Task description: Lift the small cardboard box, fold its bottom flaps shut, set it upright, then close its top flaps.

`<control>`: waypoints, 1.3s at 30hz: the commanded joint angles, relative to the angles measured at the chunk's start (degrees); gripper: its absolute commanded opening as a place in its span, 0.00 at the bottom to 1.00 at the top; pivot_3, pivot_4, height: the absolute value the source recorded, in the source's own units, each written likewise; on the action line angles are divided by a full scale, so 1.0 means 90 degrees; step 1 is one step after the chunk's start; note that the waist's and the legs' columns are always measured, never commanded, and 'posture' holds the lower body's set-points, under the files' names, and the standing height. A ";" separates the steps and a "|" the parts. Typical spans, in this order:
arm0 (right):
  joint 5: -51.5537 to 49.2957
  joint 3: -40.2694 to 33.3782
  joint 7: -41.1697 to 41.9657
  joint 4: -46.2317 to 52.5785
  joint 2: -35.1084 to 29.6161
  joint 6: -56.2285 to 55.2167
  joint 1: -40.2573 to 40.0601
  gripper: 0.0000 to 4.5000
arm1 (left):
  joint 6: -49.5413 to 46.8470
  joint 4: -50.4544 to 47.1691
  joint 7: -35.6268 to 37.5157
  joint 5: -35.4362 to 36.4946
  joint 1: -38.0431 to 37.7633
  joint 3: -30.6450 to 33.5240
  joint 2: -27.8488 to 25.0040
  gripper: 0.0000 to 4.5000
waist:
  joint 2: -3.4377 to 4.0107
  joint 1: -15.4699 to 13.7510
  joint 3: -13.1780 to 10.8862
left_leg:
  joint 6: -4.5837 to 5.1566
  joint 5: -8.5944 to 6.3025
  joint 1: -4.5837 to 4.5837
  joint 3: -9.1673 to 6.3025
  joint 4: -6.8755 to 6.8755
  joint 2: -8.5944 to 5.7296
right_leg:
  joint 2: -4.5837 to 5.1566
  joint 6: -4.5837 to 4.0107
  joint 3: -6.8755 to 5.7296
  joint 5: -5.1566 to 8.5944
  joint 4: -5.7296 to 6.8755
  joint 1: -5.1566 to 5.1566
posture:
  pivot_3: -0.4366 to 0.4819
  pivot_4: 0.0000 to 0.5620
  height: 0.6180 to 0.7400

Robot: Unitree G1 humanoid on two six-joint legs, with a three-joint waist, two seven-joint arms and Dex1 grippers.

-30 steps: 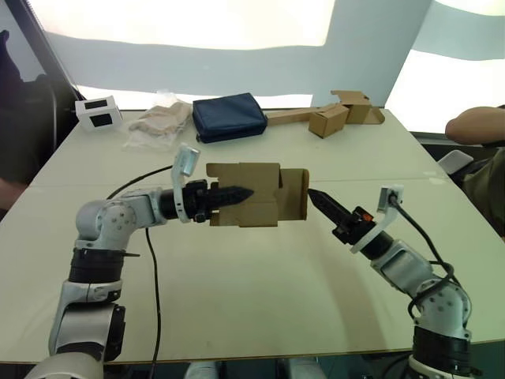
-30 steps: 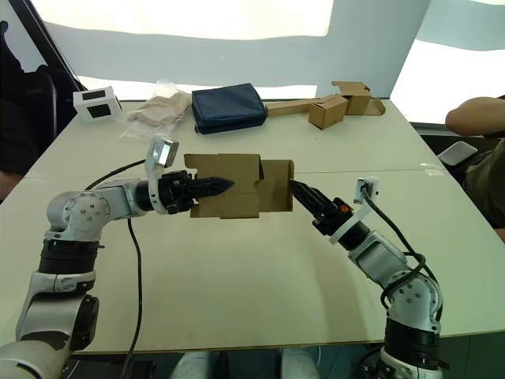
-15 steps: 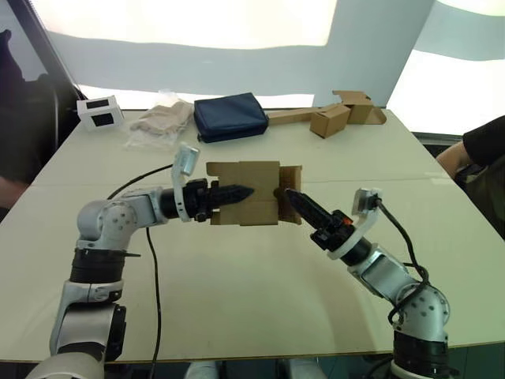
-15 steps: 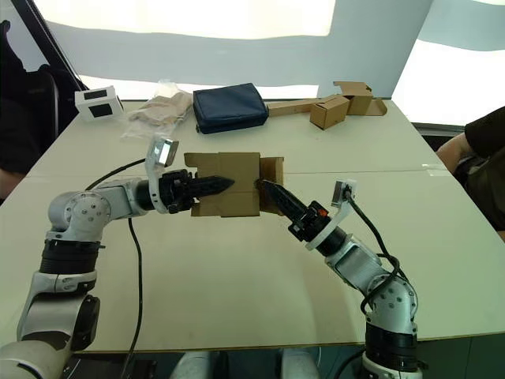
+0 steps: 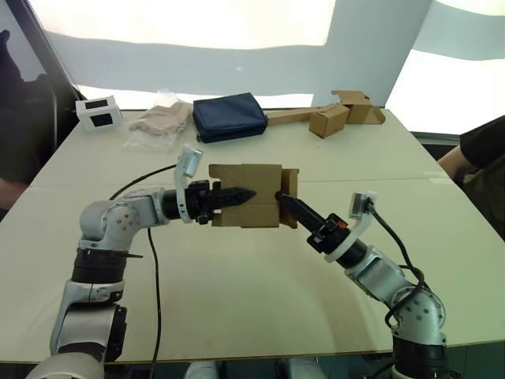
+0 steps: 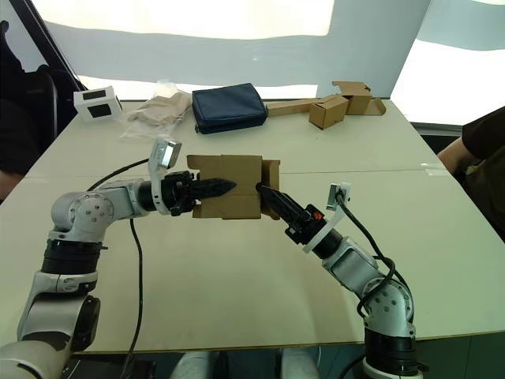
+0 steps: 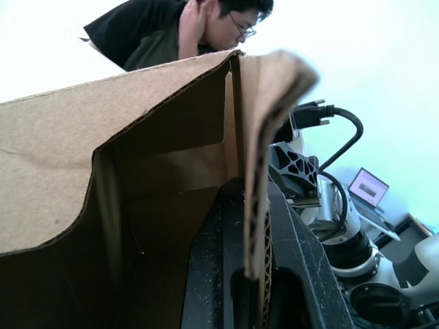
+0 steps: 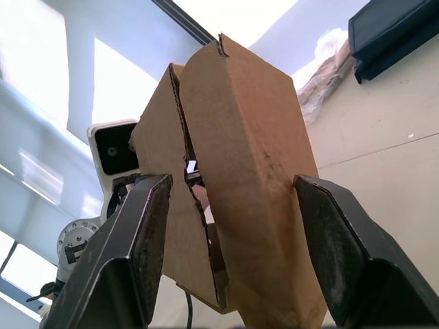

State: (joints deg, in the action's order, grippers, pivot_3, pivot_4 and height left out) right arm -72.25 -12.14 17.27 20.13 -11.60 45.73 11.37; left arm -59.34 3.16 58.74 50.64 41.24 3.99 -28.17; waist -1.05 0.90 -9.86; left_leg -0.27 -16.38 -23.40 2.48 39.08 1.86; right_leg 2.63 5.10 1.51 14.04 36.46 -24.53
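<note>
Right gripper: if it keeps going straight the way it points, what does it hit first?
The box. The right gripper is open, its fingers straddling the folded flaps at the end facing it, so those flaps come first. The left gripper holds the box's far side.

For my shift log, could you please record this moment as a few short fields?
held item: plain brown corrugated small cardboard box, lifted above the pale table
left claw: shut on one box wall
right claw: open, fingers either side of the box's flapped end
flaps at that end: partly folded, a gap between them
</note>
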 commanded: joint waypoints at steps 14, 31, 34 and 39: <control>-0.0557 -0.0171 0.0021 0.0354 -0.0295 -0.0090 -0.0098 0.50 | 0.0053 -0.0159 -0.0033 0.0063 0.0045 0.0115 -0.0007 0.00 | 0.0000 -0.0001 0.0000 | 0.0000 0.0000 0.0000 0.0000 0.0000 0.0001 | 0.0000 0.0000 0.0000 0.0000 0.0000 0.0000 | 0.48 0.27 1.00; -0.0270 0.0005 0.0006 0.0370 -0.0436 -0.0226 -0.0193 0.99 | 0.0035 -0.0188 -0.0069 0.0096 0.0069 0.0111 0.0046 0.00 | 0.0000 -0.0004 0.0000 | 0.0000 0.0000 0.0000 0.0000 0.0000 0.0000 | 0.0000 -0.0001 0.0000 0.0001 0.0000 0.0000 | 0.48 0.27 1.00; -0.0325 -0.0026 0.0035 0.0368 -0.0447 -0.0232 -0.0194 0.99 | 0.0026 -0.0212 -0.0094 0.0110 0.0058 0.0118 0.0055 0.00 | 0.0000 -0.0004 0.0000 | 0.0000 0.0000 0.0000 0.0000 0.0000 0.0000 | 0.0000 -0.0001 0.0000 0.0001 0.0000 0.0000 | 0.48 0.27 1.00; -0.0462 -0.0091 0.0042 0.0380 -0.0427 -0.0262 -0.0189 0.89 | 0.0007 -0.0246 -0.0136 0.0144 0.0034 0.0128 0.0059 0.00 | 0.0000 -0.0005 0.0000 | 0.0000 0.0000 0.0000 -0.0001 0.0000 0.0000 | 0.0000 0.0000 0.0000 0.0000 0.0000 0.0000 | 0.48 0.27 1.00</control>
State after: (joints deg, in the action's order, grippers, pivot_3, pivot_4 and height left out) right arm -74.88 -11.86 17.04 21.27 -15.13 44.54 9.39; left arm -59.45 3.15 57.32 50.68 41.23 4.01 -27.72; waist -1.05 0.86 -9.86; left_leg -0.27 -16.38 -23.40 2.47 39.08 1.87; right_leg 2.62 5.10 1.51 14.04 36.45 -24.53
